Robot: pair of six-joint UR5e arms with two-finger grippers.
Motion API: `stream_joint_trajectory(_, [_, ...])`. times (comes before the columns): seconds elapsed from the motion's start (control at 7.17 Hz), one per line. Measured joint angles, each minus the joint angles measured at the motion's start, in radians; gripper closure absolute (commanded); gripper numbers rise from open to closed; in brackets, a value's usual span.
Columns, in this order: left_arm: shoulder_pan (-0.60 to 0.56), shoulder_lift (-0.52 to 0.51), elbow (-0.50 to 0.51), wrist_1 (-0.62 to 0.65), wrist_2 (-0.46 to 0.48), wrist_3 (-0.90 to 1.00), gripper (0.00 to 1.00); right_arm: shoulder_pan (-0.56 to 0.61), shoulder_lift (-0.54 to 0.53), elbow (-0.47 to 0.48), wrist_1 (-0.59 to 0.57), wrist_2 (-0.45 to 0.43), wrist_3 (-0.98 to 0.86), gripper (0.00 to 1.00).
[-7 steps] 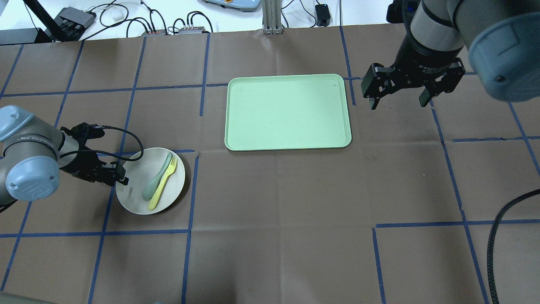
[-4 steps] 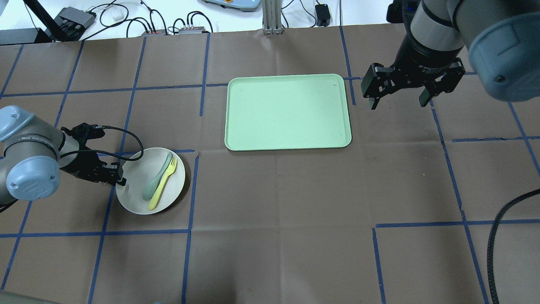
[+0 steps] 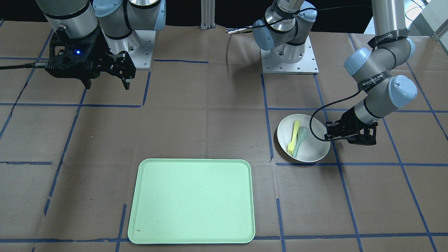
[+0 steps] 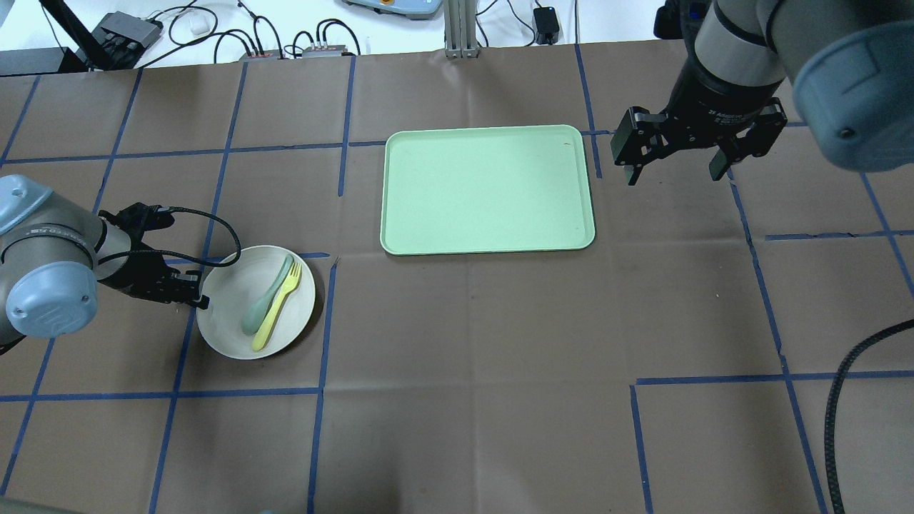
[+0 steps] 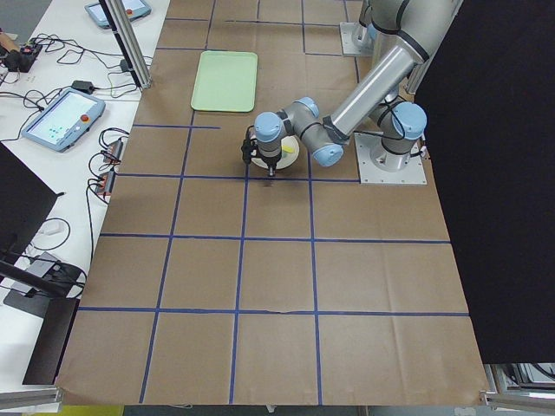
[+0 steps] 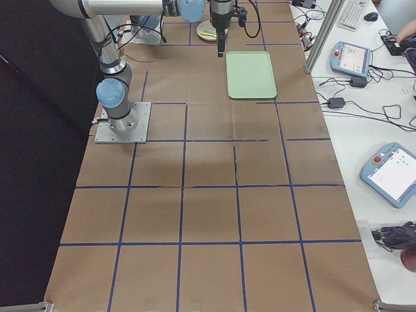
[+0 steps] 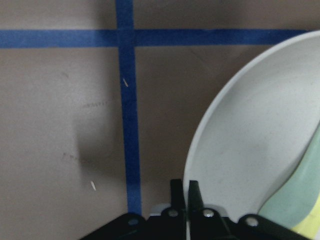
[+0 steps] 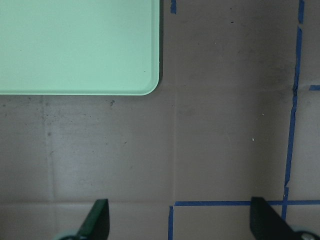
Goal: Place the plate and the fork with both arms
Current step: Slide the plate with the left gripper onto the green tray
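Observation:
The off-white plate (image 4: pixel 227 325) sits at the table's left and holds the pale-yellow fork (image 4: pixel 277 307) beside a grey-green spoon (image 4: pixel 263 305). My left gripper (image 4: pixel 202 301) is shut on the plate's left rim. The left wrist view shows its fingertips (image 7: pixel 177 192) pinched on the rim of the plate (image 7: pixel 250 150). The plate (image 3: pixel 313 150), the fork (image 3: pixel 293 138) and the left gripper (image 3: pixel 327 135) also show in the front view. My right gripper (image 4: pixel 673 171) is open and empty, hovering just right of the tray; it also shows in the front view (image 3: pixel 106 84).
A mint-green tray (image 4: pixel 489 189) lies empty at the table's middle back, and its corner shows in the right wrist view (image 8: pixel 75 45). Blue tape lines cross the brown table cover. Cables and boxes lie beyond the far edge.
My left gripper, with the plate's rim in it, has shifted slightly toward the far side, and the plate moved with it. The right arm has not moved.

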Motion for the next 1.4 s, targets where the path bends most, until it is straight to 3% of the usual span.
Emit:
stream_joint_trajectory(0.28, [-0.026, 0.017, 0.003, 0.000, -0.067, -0.091, 1.00, 0.000, 0.000, 0.000, 0.000, 0.000, 0.000, 0.00])
stream_joint_trajectory(0.56, [-0.139, 0.036, 0.030, 0.002, -0.125, -0.255, 1.00, 0.000, 0.000, 0.000, 0.001, 0.000, 0.000, 0.00])
stream_joint_trajectory(0.84, [-0.313, -0.023, 0.164, 0.002, -0.140, -0.454, 1.00, 0.000, 0.000, 0.000, 0.001, 0.000, 0.000, 0.00])
stream_joint_trajectory(1.4, [-0.557, -0.293, 0.496, 0.003, -0.168, -0.674, 1.00, 0.000, 0.000, 0.000, 0.002, 0.000, 0.000, 0.00])
